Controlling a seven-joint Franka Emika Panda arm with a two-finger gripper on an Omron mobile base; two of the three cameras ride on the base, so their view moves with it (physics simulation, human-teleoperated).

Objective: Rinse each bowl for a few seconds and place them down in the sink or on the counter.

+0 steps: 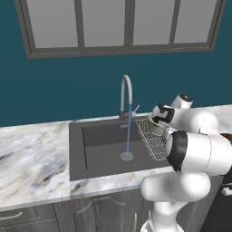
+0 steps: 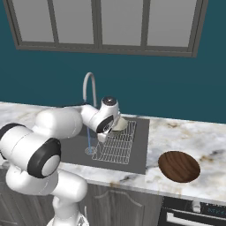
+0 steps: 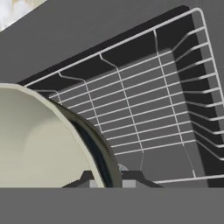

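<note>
The pale cream-green bowl (image 3: 39,144) hangs tilted over the wire rack (image 3: 144,109) at the right end of the sink (image 1: 104,149). My gripper (image 3: 109,181) is shut on its rim, which passes between the two fingertips. From the base views the bowl (image 2: 122,125) (image 1: 157,129) sits at the gripper (image 2: 114,126) (image 1: 154,122), just right of the faucet (image 1: 126,93) and apart from its thin stream of water (image 1: 128,131). The dark reddish-brown bowl (image 2: 178,166) rests upright on the counter (image 2: 207,141) right of the sink.
Water falls onto the round drain (image 1: 127,156) in the middle of the basin. The marble counter (image 1: 31,158) stretches left of the sink. A teal wall and a window (image 1: 122,27) stand behind. A dark appliance front (image 2: 194,214) lies below the right counter.
</note>
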